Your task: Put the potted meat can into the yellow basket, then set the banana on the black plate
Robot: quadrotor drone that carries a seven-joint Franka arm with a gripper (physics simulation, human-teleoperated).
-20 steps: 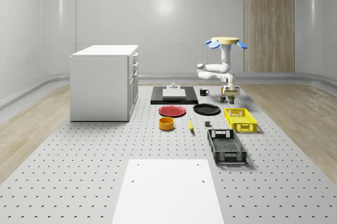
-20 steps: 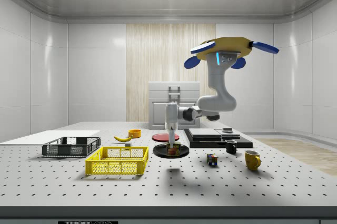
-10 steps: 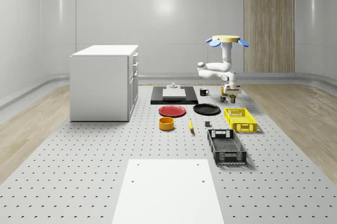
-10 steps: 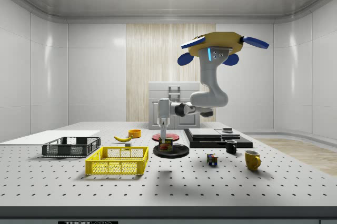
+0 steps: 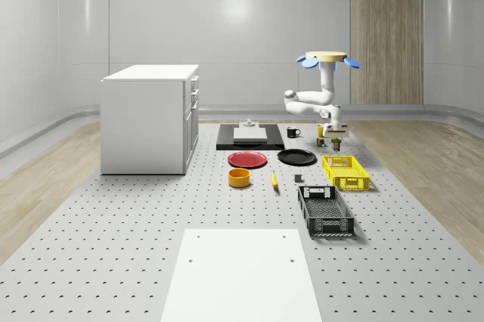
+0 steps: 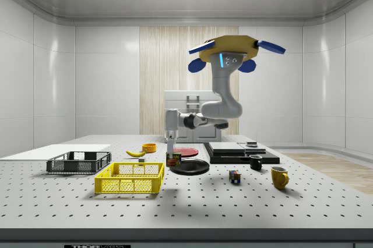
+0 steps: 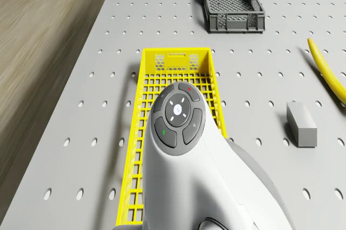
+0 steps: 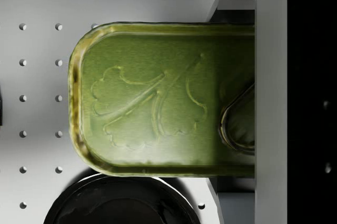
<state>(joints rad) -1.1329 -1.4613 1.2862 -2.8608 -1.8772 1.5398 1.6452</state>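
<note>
My gripper (image 6: 171,150) is shut on the potted meat can (image 6: 173,159), which hangs a little above the table. It is held just off the black plate (image 6: 189,167) on the side of the yellow basket (image 6: 130,178). In the wrist view the can's green lid (image 8: 158,98) sits against one finger (image 8: 271,98), with the plate's rim (image 8: 121,203) below it. The drone (image 6: 233,53) hovers above the table. In the drone view my arm (image 7: 184,149) covers part of the yellow basket (image 7: 175,53). The banana (image 5: 274,180) lies on the table near the orange bowl.
A black basket (image 5: 325,210) lies nearer the camera than the yellow one (image 5: 345,171). A red plate (image 5: 248,159), an orange bowl (image 5: 239,178), a grey block (image 7: 301,124) and a white cabinet (image 5: 150,118) stand around. A cube (image 6: 235,176) and two mugs (image 6: 279,176) sit to the side view's right.
Drone and arm have shifted toward the side view's left, carrying the can from beside the black plate to its edge nearest the yellow basket. The can rose slightly.
</note>
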